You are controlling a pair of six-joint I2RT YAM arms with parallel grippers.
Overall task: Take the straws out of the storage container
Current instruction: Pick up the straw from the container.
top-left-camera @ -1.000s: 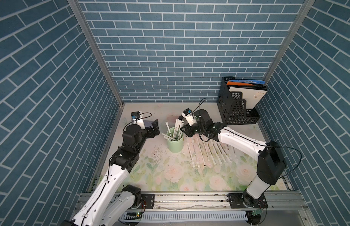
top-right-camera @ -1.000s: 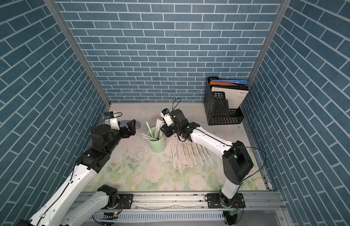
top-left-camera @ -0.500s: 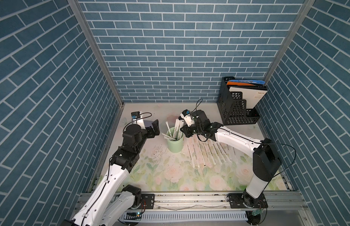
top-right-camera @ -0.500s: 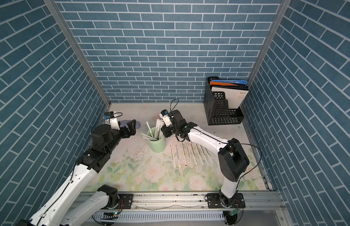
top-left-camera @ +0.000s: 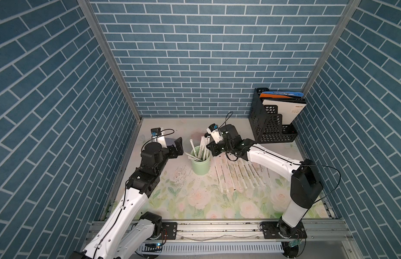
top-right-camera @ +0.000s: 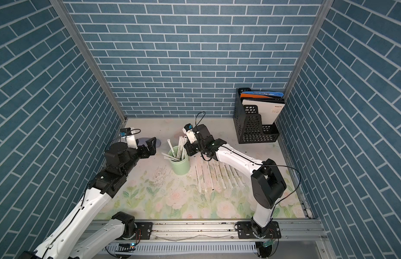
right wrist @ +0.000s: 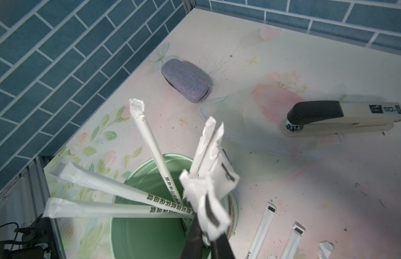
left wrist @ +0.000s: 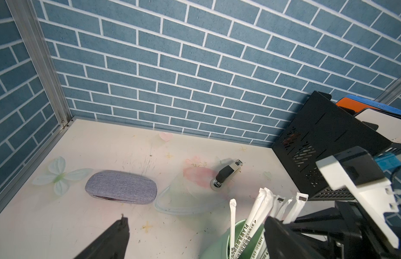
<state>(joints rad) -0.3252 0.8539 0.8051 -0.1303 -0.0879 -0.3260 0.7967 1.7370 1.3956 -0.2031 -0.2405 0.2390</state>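
Centre of the floral table (top-left-camera: 195,201) is occupied by the storage container (top-left-camera: 200,167), mint-green and upright. Several straws (top-left-camera: 198,150) stand in it. In the right wrist view three of them lean out toward the left, and the others bunch at the right rim. The right gripper (right wrist: 205,224) is at that rim, and its fingers (right wrist: 191,237) are pinched narrow on the crumpled wrapper ends of the bunched straws. How many are caught cannot be told. The left gripper (top-left-camera: 177,148) hovers just left of the container with fingers spread wide, holding nothing. The laid-out straws (top-left-camera: 237,175) lie flat on the table in a row, side by side, just right of the container and partly under the right arm. Beyond the container, toward the far wall, lie a grey fabric case (right wrist: 185,81) on the left and a stapler (right wrist: 343,117) on the right, well apart. A black perforated file holder (top-left-camera: 270,127) with folders in it stands in the far right corner.
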